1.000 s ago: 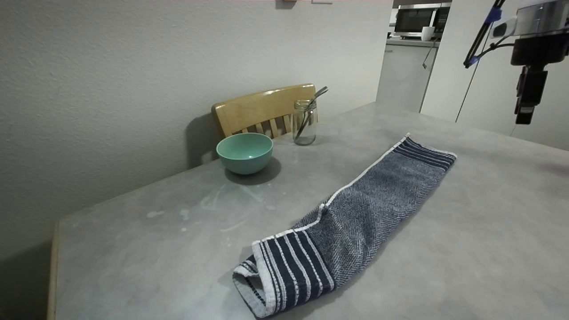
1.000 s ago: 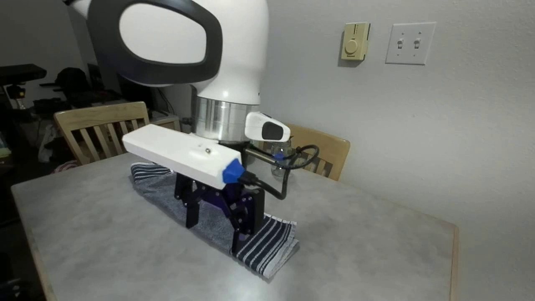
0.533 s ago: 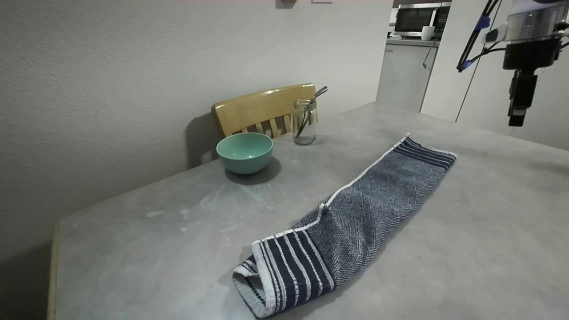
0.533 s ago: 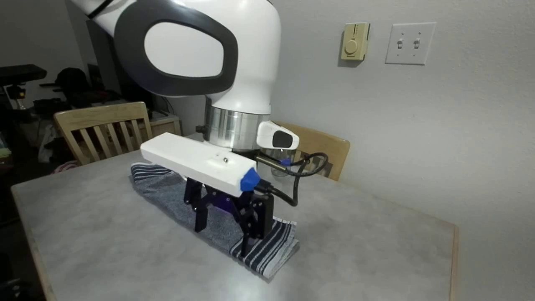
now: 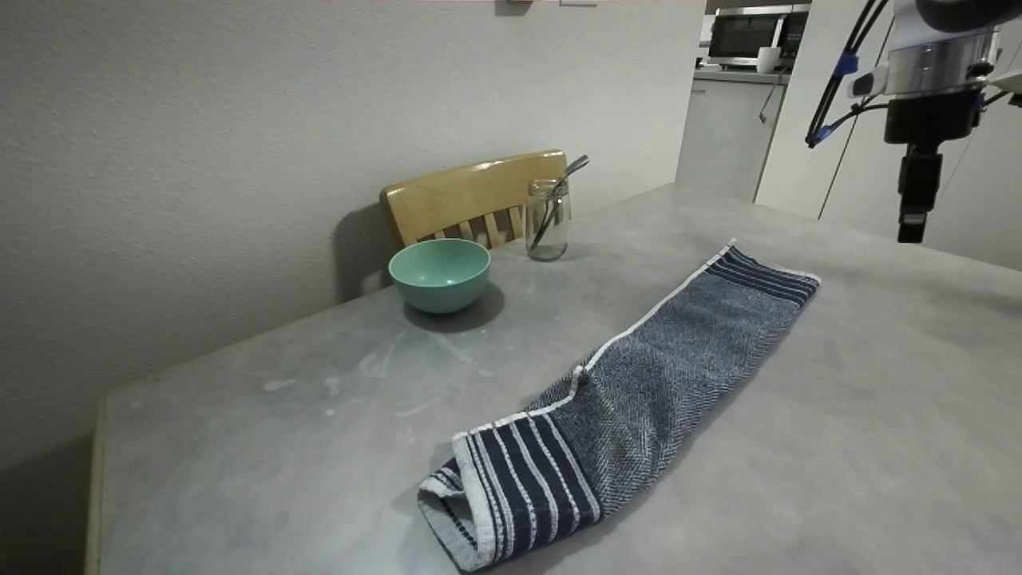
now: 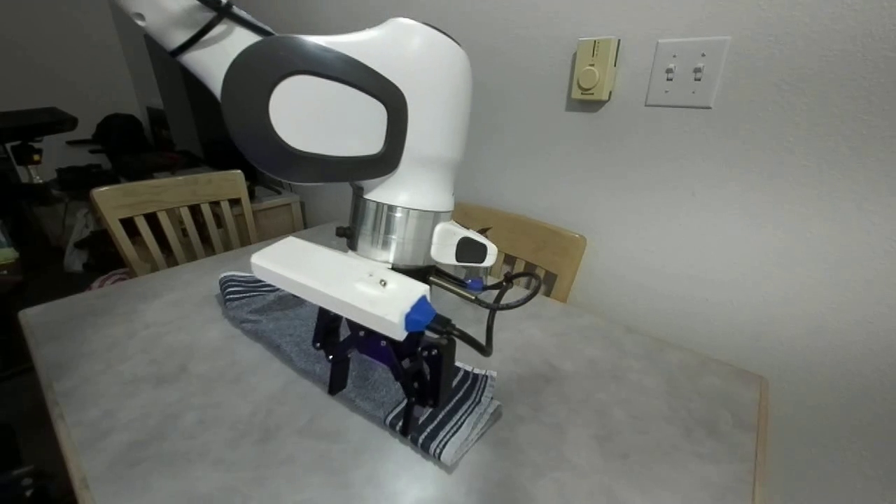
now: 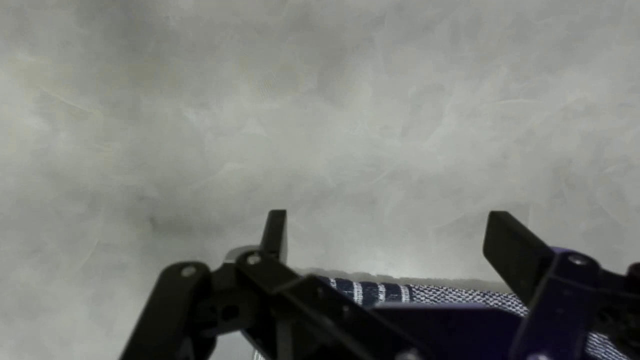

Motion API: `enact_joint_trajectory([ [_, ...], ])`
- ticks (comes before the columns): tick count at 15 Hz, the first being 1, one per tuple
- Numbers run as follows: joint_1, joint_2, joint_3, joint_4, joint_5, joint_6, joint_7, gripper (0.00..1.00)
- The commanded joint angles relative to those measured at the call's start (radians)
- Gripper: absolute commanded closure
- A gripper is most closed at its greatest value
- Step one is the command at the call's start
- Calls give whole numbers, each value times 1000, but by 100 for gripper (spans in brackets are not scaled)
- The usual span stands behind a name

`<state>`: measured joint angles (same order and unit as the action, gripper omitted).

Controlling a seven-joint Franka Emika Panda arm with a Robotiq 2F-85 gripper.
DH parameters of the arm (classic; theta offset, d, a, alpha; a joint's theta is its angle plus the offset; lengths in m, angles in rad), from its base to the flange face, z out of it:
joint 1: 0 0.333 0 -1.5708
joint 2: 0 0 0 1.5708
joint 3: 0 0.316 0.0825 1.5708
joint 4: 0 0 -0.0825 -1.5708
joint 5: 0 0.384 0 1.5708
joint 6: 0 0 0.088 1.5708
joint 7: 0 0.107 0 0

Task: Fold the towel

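Note:
The towel (image 5: pixel 671 383) is a long blue-grey cloth with striped ends, lying as a narrow strip on the table. Its near end in this exterior view is partly curled open. It also lies in the other exterior view (image 6: pixel 280 318), partly hidden behind the gripper. My gripper (image 6: pixel 372 404) is open and empty, near one striped end. In an exterior view the gripper (image 5: pixel 912 231) hangs above the table, apart from the towel. In the wrist view the gripper (image 7: pixel 387 217) has its fingers wide apart over bare table, and the towel's edge (image 7: pixel 450 295) shows low between them.
A teal bowl (image 5: pixel 440 275) and a glass jar (image 5: pixel 548 220) with utensils stand along the wall side of the grey table (image 5: pixel 279 479). A wooden chair (image 5: pixel 475 192) is behind them. Another chair (image 6: pixel 175 210) stands at a table edge. The wall borders one side.
The arm and gripper have moved lower, leftward in one exterior picture and rightward in the opposite one, and the fingers stay open. The towel, bowl and jar have not moved.

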<state>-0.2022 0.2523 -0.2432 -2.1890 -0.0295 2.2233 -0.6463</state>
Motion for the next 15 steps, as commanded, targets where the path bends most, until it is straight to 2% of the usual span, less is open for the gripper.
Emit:
enact_joint_trajectory([
  [1,-40,90,40,81,-2,-13,-3,0],
  [5,-59,180,69,158,-3,-31,-9,0],
  [7,-62,211,64,187,-38,-44,10,0],
  [8,-61,169,76,136,-26,-10,12,0],
  [12,-69,205,77,169,-40,-18,16,0],
  [15,-59,237,97,184,-36,38,24,0],
])
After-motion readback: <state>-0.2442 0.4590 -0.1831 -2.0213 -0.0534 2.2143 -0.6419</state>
